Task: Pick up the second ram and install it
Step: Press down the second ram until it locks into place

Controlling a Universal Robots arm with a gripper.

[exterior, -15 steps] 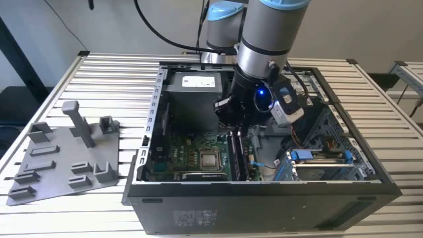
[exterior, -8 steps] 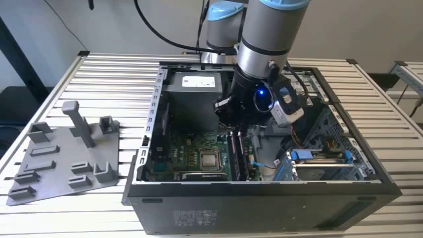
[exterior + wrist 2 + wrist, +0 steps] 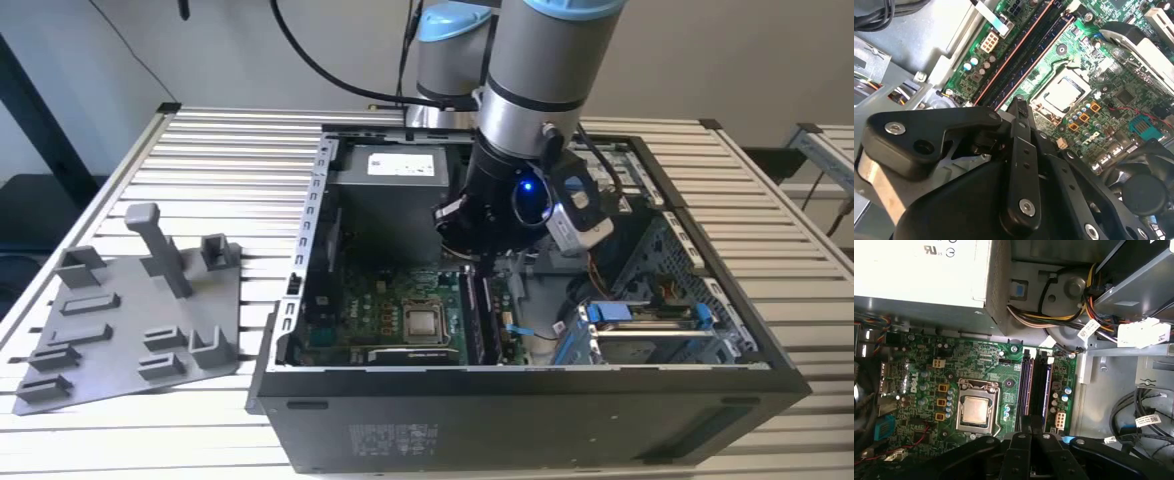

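slatted table (image 3: pixel 200 135), computer case (image 3: pixel 534 410), grey fixture plate (image 3: pixel 127 330)

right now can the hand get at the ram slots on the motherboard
Probably yes: the case is open on top, the hand hangs just above the slots, and nothing lies across them.

A silver-grey cylindrical arm (image 3: pixel 534 75) with pale blue joint caps is seen; the black gripper (image 3: pixel 1016 150) is studded with silver screws.
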